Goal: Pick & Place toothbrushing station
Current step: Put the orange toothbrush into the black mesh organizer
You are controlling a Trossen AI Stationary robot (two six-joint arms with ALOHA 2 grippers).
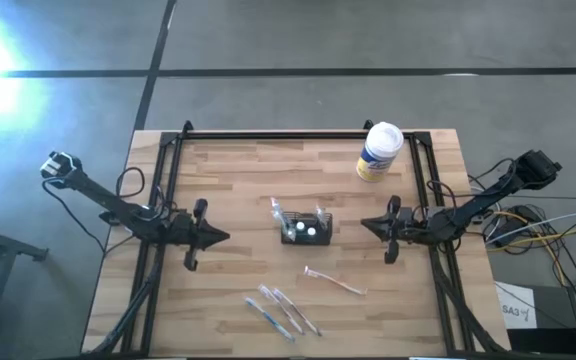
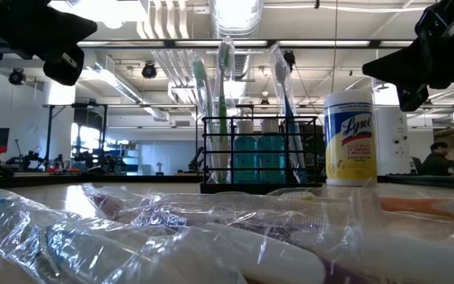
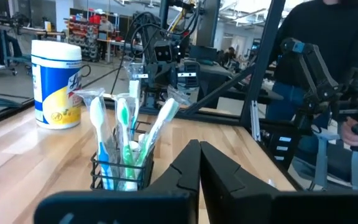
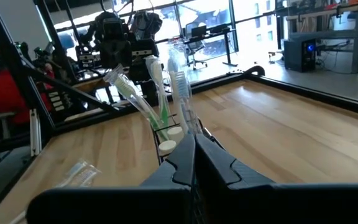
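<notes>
Small black wire-frame rectangular toothbrushing station (image 1: 306,228) upright at mid tabletop (image 1: 228,180), between the two arms, touched by neither. Holds several upright toothbrushes with white and green handles (image 3: 124,134); two white round caps visible on its top from above.

Left end effector (image 1: 220,237) just left of the station, level with it, pointed at it; fingers together, nothing held. In left wrist view, closed dark fingertips (image 3: 194,163) aimed at the holder (image 3: 122,169), clear gap between.

Right end effector (image 1: 368,224) just right of the station, mirrored pose, tip toward it; fingers pressed together, nothing held. In right wrist view, closed tip (image 4: 190,155) lined up with the holder's brushes (image 4: 157,87), apart from them.

Tall white-and-yellow round wipes canister (image 1: 378,152) upright near far right corner of the light wooden tabletop, well apart from the station. In low view, canister (image 2: 350,138) just right of the holder (image 2: 262,154).

Near edge: loose toothbrush with pinkish handle (image 1: 334,280) lying flat, front-right of the station. Further front, a few toothbrushes in clear plastic wrappers (image 1: 280,310), lying diagonally; same wrappers fill the low-view foreground (image 2: 132,233).

Black metal frame (image 1: 298,133) around tabletop edges. Person in dark clothing (image 3: 316,62) beyond the tabletop in left wrist view; seated person (image 2: 437,158) far back in low view.
</notes>
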